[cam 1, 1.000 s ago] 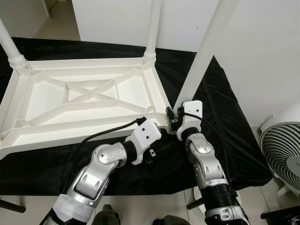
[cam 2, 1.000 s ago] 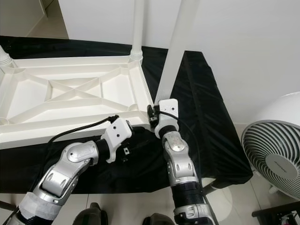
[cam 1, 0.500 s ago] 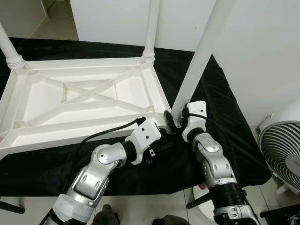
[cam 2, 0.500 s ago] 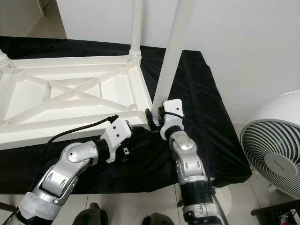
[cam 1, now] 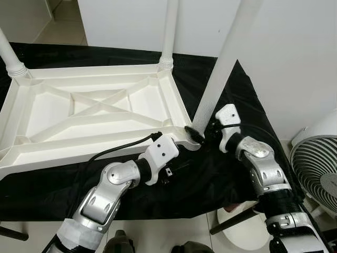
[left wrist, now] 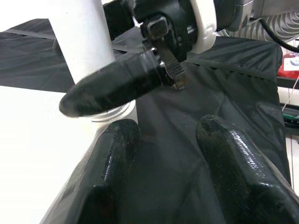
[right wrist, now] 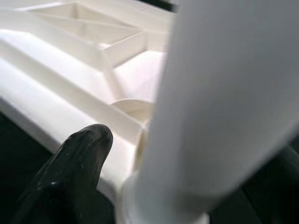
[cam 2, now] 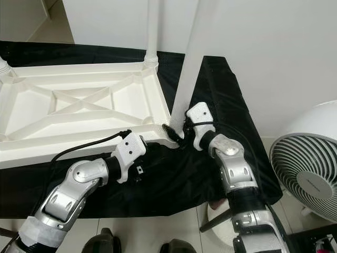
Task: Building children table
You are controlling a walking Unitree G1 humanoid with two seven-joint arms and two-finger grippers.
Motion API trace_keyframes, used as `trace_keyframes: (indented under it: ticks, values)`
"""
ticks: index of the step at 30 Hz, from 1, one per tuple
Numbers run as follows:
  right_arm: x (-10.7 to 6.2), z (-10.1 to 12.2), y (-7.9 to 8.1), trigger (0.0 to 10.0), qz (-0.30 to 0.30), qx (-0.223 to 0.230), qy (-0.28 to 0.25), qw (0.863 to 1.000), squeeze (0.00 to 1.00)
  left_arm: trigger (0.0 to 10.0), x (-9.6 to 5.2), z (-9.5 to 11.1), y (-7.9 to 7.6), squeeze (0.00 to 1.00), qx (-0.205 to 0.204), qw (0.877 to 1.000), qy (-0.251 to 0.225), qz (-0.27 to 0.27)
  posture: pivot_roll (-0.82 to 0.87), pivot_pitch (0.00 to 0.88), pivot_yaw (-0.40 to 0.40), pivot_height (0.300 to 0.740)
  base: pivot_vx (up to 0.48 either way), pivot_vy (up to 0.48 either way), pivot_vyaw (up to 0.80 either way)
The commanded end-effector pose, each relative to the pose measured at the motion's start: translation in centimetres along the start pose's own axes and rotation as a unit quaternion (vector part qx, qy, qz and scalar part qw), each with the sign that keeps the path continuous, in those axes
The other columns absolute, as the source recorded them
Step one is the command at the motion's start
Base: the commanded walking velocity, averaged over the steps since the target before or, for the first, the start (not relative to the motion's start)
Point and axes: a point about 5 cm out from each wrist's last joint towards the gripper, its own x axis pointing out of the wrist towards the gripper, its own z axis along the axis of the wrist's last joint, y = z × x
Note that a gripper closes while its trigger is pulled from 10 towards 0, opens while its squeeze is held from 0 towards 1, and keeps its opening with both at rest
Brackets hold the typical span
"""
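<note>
The white table top (cam 1: 95, 113) lies upside down on a black cloth (cam 1: 247, 105). Upright legs stand in its far left corner (cam 1: 11, 55) and far right corner (cam 1: 169, 31). A third white leg (cam 1: 224, 58) leans over the near right corner, its foot at the corner socket. My right gripper (cam 1: 199, 133) is open around that foot. My left gripper (left wrist: 163, 158) is open just below that corner, over bare cloth, facing the right gripper's finger (left wrist: 112, 86).
A white fan (cam 1: 316, 174) stands on the floor at the right. A white wall (cam 1: 295, 52) rises right behind the cloth-covered table. A round white base (cam 1: 237, 242) sits on the floor under my right arm.
My right wrist and forearm have swung out to the right around the leg, whose foot has settled closer to the corner socket. The left arm has not moved.
</note>
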Motion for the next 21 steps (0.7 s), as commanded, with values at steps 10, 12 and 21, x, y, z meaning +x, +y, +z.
trace_keyframes:
  ticks: [10, 12, 21]
  values:
    - [2.7, -1.4, 1.0, 10.0, 0.046, 0.008, 0.017, 0.999, 0.00, 10.0, -0.2, 0.4, 0.6, 0.00, 0.005, 1.000, -0.001, 0.026, 0.04, 0.000, -0.053, 0.740, 0.000, 0.000, 0.00]
    - [2.7, -1.4, 1.0, 10.0, 0.046, 0.008, 0.017, 0.999, 0.00, 10.0, -0.2, 0.4, 0.6, 0.00, 0.005, 1.000, -0.001, 0.026, 0.04, 0.000, -0.053, 0.740, 0.000, 0.000, 0.00]
    - [2.5, -2.8, 0.9, 0.0, 0.049, 0.036, 0.028, 0.998, 0.00, 10.0, -0.3, 0.6, 0.7, 0.00, 0.004, 0.999, -0.001, 0.034, 0.05, 0.000, -0.056, 0.740, 0.000, 0.000, 0.00]
